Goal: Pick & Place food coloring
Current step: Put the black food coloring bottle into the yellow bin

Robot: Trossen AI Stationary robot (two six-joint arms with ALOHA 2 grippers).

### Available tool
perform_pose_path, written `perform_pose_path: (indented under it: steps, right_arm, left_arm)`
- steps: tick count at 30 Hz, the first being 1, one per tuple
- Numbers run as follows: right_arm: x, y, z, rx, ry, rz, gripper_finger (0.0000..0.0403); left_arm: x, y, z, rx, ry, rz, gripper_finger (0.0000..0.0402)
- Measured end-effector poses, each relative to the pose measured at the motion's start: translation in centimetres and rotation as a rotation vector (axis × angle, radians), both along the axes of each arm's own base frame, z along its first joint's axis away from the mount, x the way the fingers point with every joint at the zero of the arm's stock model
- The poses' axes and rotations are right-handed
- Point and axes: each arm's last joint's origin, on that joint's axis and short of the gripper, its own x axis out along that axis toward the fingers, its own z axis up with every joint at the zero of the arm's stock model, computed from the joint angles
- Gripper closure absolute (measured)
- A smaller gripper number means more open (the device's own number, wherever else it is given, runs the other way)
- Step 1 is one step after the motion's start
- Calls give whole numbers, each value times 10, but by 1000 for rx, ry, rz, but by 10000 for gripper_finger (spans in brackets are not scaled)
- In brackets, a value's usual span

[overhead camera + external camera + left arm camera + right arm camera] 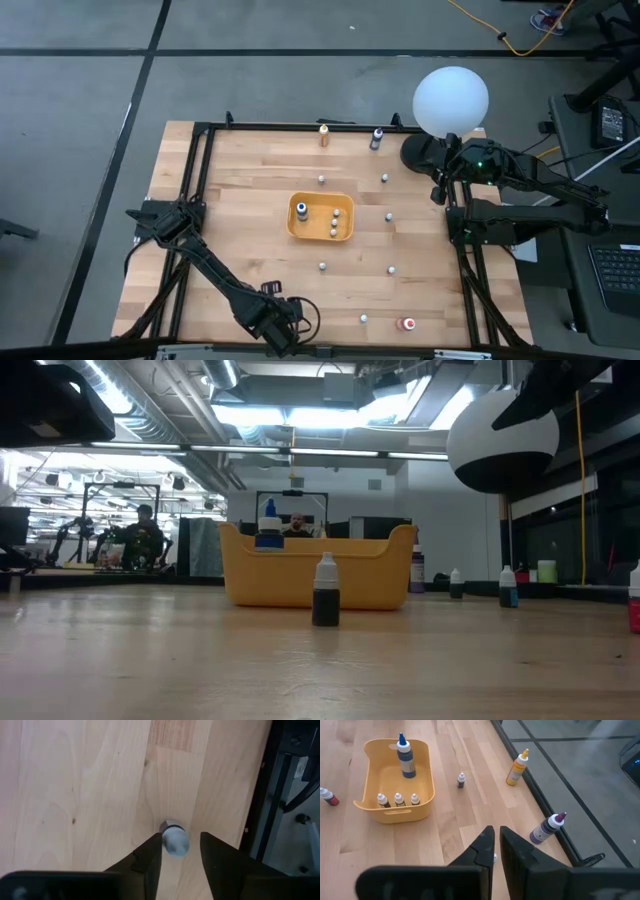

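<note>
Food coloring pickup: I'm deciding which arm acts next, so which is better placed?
Left. Its end effector is open, straddling a small bottle near the table's near edge. The right end effector waits by the lamp, nearly closed.

Orange-yellow tray is set mid-table; white globe lamp is mounted at far right corner; people are seen in background.

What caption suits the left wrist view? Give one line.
Left gripper open, straddling a small white-capped food coloring bottle on the wooden table.
</note>
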Motion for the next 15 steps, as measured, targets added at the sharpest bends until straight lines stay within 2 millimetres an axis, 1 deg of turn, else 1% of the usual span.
perform_pose_path:
  steps: [10,15]
  right_arm:
    - [0,0,0,0,-1,0,369]
    - [0,0,0,2,-2,-1,369]
  left_arm:
    - [0,0,0,3,-1,-7,333]
    - [0,0,0,2,-1,-1,342]
